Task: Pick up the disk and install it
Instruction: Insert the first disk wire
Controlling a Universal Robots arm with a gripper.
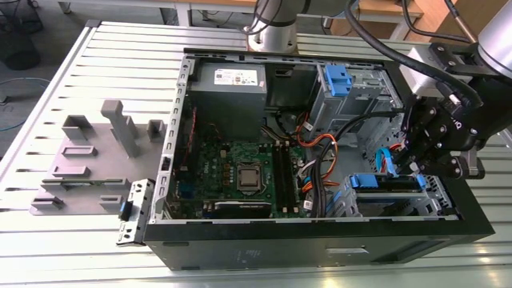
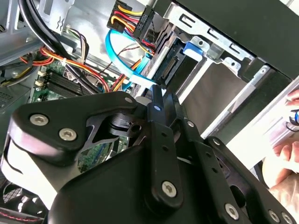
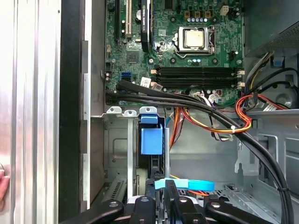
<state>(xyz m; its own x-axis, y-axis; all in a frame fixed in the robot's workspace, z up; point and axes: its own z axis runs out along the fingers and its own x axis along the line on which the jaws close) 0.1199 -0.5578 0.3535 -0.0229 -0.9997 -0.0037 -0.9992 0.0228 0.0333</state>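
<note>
The disk (image 1: 373,182), black with a blue plastic rail, sits in the lower drive cage (image 1: 436,195) at the near corner of the open computer case, toward the exterior view's right. The first wrist view looks along its edge, with the blue rail tab (image 3: 152,139) sticking up from the cage slot. In the second wrist view the disk's blue tab (image 2: 194,49) and its connector end lie just beyond my fingertips. My black gripper (image 1: 413,170) hangs right over that cage. Its fingers are together at the gripper tip (image 2: 156,95) (image 3: 162,190), close behind the disk's end.
A flat blue data cable (image 3: 187,185) and bundles of black and coloured wires (image 3: 219,123) run beside the cage. The motherboard (image 1: 240,168), the grey power-supply box (image 1: 230,81) and a tall cage with a blue clip (image 1: 337,81) share the case. A person's hand (image 2: 285,163) rests outside the case wall.
</note>
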